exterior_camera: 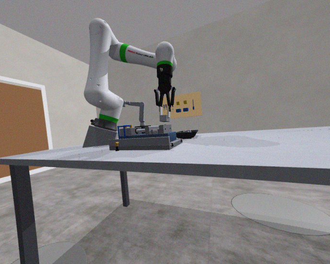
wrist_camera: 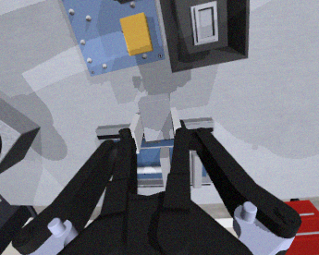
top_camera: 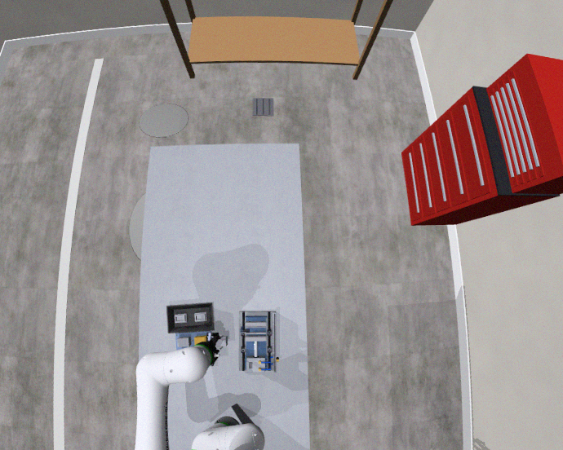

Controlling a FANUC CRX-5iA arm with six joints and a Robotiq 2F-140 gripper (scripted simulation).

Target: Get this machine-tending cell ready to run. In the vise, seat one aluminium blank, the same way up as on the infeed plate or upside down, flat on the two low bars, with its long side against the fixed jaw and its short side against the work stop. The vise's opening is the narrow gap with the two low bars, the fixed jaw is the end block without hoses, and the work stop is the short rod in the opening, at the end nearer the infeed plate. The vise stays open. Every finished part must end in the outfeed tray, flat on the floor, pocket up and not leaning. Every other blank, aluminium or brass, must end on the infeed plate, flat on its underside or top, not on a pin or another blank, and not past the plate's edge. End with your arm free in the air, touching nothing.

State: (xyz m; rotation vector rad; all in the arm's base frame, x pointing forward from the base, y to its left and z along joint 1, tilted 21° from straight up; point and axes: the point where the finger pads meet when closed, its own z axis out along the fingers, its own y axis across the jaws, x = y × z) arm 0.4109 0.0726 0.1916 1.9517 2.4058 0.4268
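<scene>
My gripper point(exterior_camera: 164, 109) is shut on a grey aluminium blank point(exterior_camera: 164, 116) and holds it in the air above the table, between the infeed plate and the vise. In the wrist view the blank point(wrist_camera: 155, 121) sits between my black fingers. The blue infeed plate point(wrist_camera: 118, 37) carries a brass blank point(wrist_camera: 136, 33). The dark outfeed tray behind it holds a finished part point(wrist_camera: 204, 22), pocket up. The top view shows two parts in the tray point(top_camera: 190, 317). The vise point(top_camera: 257, 347) lies to the right of my gripper point(top_camera: 219, 345); part of it shows under my fingers.
The vise point(exterior_camera: 148, 136) has blue hoses and a yellow fitting at its end near the robot base. The tray point(exterior_camera: 187, 133) stands beyond it. My arm's base is at the table's near end. A red tool cabinet point(top_camera: 495, 145) stands off the table.
</scene>
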